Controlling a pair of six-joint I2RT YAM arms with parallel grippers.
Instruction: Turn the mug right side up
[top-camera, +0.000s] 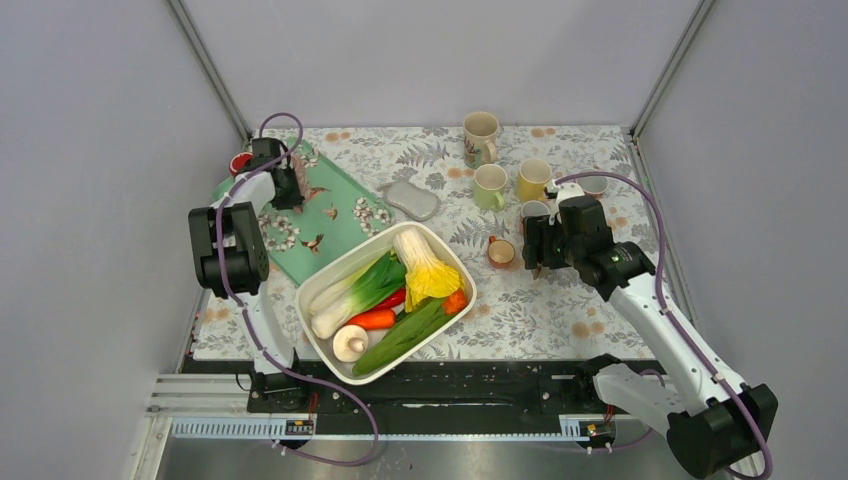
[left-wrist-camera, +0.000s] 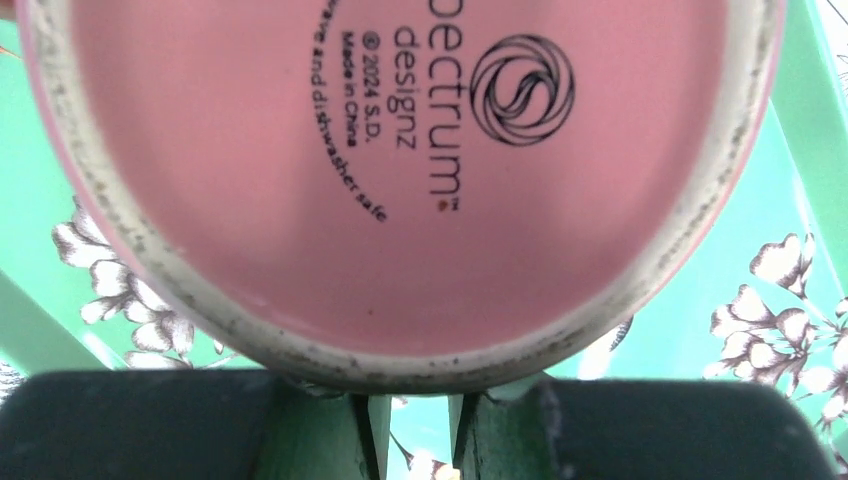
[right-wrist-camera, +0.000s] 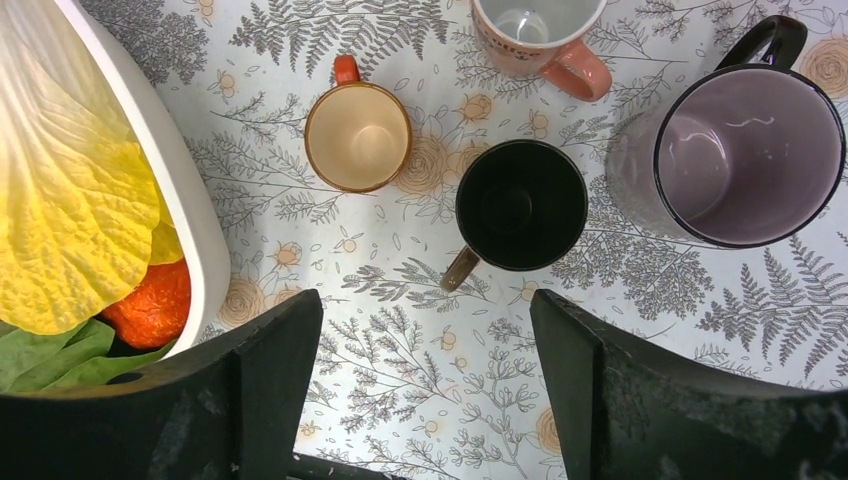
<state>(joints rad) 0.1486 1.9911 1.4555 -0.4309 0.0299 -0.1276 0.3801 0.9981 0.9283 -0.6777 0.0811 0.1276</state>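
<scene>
The pink glazed ceramic mug (left-wrist-camera: 400, 180) stands base-up on the mint-green floral mat (left-wrist-camera: 720, 300), upper left in the overhead view. It is likely rigid, heavy, slick and breakable, so grip it by the wall or handle. The left fingers (left-wrist-camera: 150, 430) are closed on the mug; the right fingers (right-wrist-camera: 250, 400) are spread wide and empty.

A basin (right-wrist-camera: 190, 215) holding vegetables (top-camera: 385, 290) is placed near the centre of the table (top-camera: 560, 310). A mat (top-camera: 340, 215) is laid behind it to the left, with a pad (top-camera: 411, 200) set just beside the mat's right edge. The mug (left-wrist-camera: 400, 170) is carried on the mat, and other cups (top-camera: 489, 185) are grouped right of the pad, behind the basin.
</scene>
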